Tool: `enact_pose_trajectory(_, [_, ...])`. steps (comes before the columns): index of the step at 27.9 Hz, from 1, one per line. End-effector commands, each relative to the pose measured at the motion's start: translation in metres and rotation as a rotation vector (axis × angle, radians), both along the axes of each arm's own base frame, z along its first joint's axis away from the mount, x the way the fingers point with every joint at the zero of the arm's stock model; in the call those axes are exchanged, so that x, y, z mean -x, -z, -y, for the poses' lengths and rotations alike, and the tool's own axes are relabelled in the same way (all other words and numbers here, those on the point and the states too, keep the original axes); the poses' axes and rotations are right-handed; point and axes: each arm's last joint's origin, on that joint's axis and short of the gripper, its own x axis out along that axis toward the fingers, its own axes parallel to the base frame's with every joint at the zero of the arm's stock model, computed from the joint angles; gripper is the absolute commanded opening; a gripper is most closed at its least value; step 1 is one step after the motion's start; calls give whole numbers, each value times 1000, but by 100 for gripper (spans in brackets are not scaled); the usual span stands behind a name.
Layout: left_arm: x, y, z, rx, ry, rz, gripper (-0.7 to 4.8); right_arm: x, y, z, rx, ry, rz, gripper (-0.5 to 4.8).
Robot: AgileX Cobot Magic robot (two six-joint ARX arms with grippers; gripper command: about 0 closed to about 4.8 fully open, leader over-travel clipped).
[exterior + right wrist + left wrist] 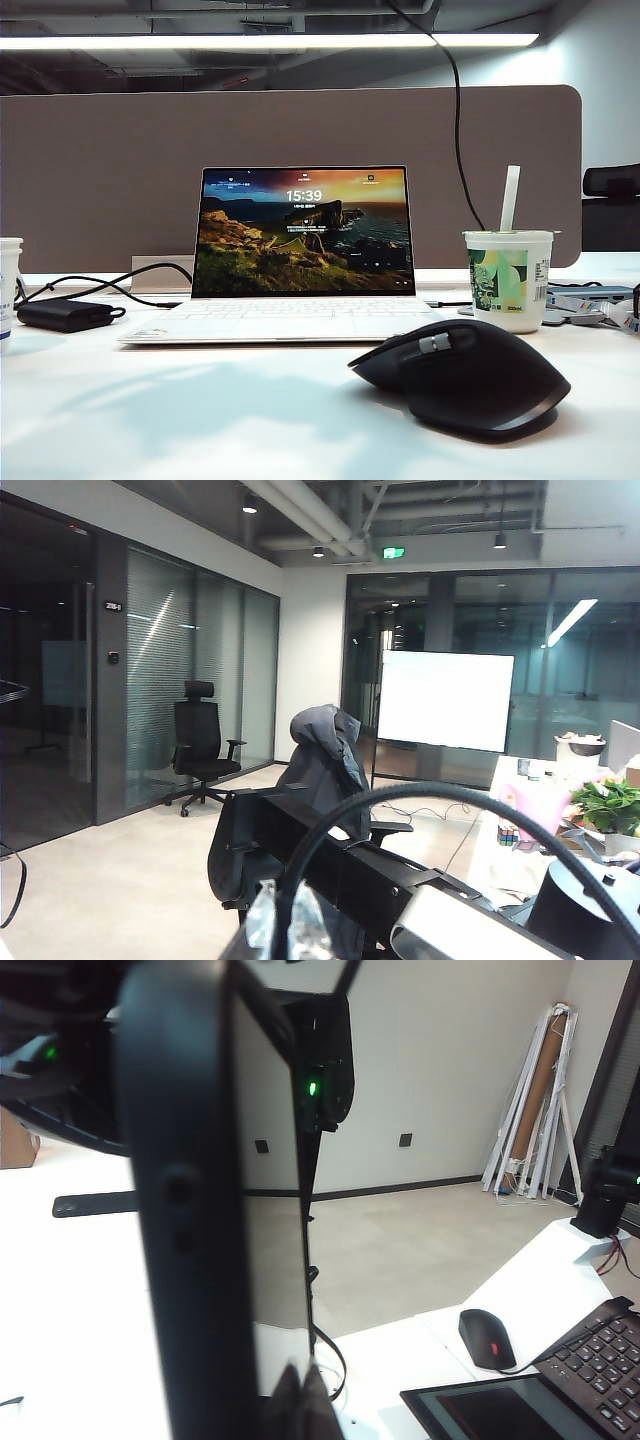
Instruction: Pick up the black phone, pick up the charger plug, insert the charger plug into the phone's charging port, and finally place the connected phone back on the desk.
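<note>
Neither gripper nor the black phone shows in the exterior view, only the white desk. In the left wrist view the black phone stands edge-on and fills the near field, its glossy face reflecting white. My left gripper is shut on its near end. The phone's charging port is hidden. Behind the phone's far end sits a black arm part with a green light. In the right wrist view my right gripper is shut on a thin black cable that arcs up from between its pads. The charger plug is hidden.
On the desk stand an open white laptop, a humped black mouse, a paper cup with a straw and a black power brick with its cable. A grey-brown divider backs the desk. Another mouse and keyboard lie below the phone.
</note>
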Motion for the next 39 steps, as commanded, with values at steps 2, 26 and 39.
enact_pose_trajectory(2, [2,-4,-1,16,31,21,-6,2,-3,2,-19,8,13,-5])
enact_pose_trajectory(26, [2,-4,-1,19,38,24,-7,4,0,-6,-26,-23,10,-5])
enact_pose_trajectory(39, [2,-4,-1,19,38,24,-6,6,-2,-4,-30,-28,10,-5])
